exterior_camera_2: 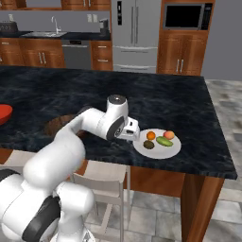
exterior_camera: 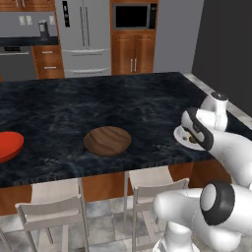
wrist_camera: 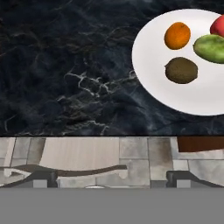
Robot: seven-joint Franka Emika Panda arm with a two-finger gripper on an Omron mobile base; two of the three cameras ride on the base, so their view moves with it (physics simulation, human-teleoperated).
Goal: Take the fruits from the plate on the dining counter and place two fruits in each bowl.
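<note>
The white plate lies near the front edge of the black dining counter. It holds several fruits: an orange ball, an olive-brown round one, a green oblong one and a red-orange one. My gripper hovers just left of the plate, over the counter's front edge, open with nothing between its fingers. The brown wooden bowl sits mid-counter, and the red bowl at the far left. My arm hides part of the wooden bowl in the right base view.
Pale stools stand tucked under the counter's front edge, over a tiled floor. Behind the counter are a fridge, wooden cabinets and a microwave.
</note>
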